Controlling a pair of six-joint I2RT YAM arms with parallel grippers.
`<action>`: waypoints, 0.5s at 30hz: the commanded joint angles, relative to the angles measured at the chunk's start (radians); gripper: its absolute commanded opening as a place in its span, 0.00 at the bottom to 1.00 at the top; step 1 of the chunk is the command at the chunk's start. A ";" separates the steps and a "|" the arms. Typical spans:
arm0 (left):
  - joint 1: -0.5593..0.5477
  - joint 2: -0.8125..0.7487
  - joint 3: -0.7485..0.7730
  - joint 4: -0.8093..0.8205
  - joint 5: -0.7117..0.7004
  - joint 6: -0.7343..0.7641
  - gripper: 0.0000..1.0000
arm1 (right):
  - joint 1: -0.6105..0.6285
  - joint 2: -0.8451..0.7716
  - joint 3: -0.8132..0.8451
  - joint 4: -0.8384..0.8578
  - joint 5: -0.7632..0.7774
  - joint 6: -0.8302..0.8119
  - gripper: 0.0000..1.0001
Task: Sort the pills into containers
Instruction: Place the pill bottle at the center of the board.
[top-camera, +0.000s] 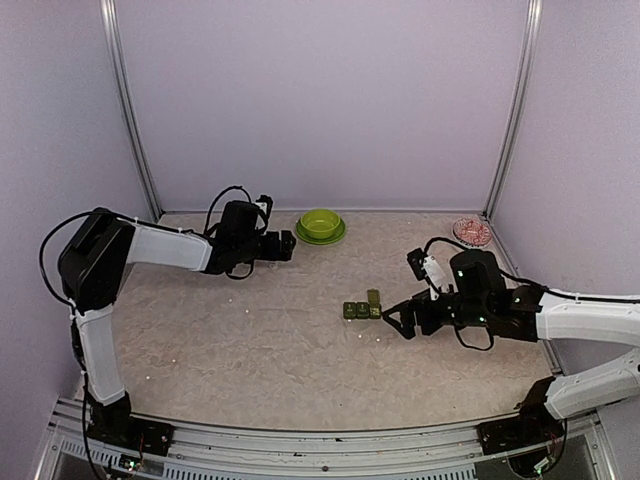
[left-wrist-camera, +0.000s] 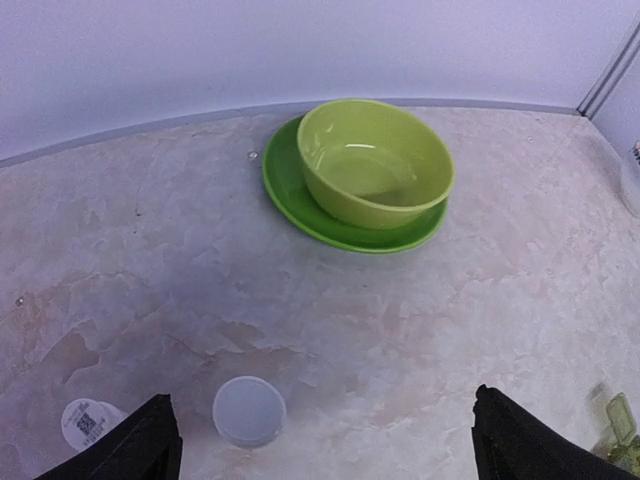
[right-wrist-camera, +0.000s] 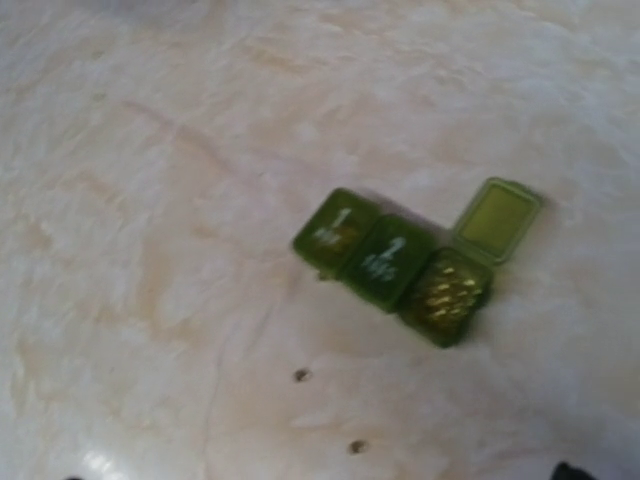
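A: How do the fingers stand?

B: The left gripper (top-camera: 287, 246) has its fingers (left-wrist-camera: 150, 445) spread wide, one at each lower corner of the left wrist view, with nothing held between them. The right gripper (top-camera: 393, 320) is spread wide too and grips nothing. Its wrist view shows only a dark tip at the bottom edge.

A: What is the biggest thing out there?

B: The table (top-camera: 250, 340), pale and marbled. After that comes a lime green bowl (left-wrist-camera: 375, 160) sitting on a green plate (left-wrist-camera: 290, 195) near the back edge, just to the right of the left gripper in the top view. A pink dish (top-camera: 471, 232) lies in the far right corner.

A: And below the left gripper?

B: A small white bottle (left-wrist-camera: 85, 422) with a printed label, partly cut off by one finger. Beside it a flat round white cap (left-wrist-camera: 248, 410) lies on the table, apart from both fingers.

A: Where is the pill box?

B: The pill box (right-wrist-camera: 410, 262) lies on the table right of centre, just ahead of the right gripper and not touching it. The compartments marked 1 and 2 are shut. The third has its lid swung open, with light pellets inside.

A: Any loose pills?

B: Yes, pills (top-camera: 358, 335) lie scattered as specks. Two are just in front of the box, and others are well apart toward the left side.
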 joint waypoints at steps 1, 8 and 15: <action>-0.054 -0.088 -0.054 -0.014 0.092 -0.042 0.99 | -0.103 0.040 0.041 0.029 -0.141 0.035 1.00; -0.183 -0.113 -0.077 -0.043 0.150 -0.030 0.99 | -0.275 0.136 0.091 0.070 -0.320 0.047 1.00; -0.278 -0.063 -0.053 -0.057 0.177 -0.023 0.94 | -0.346 0.277 0.173 0.124 -0.416 0.050 0.99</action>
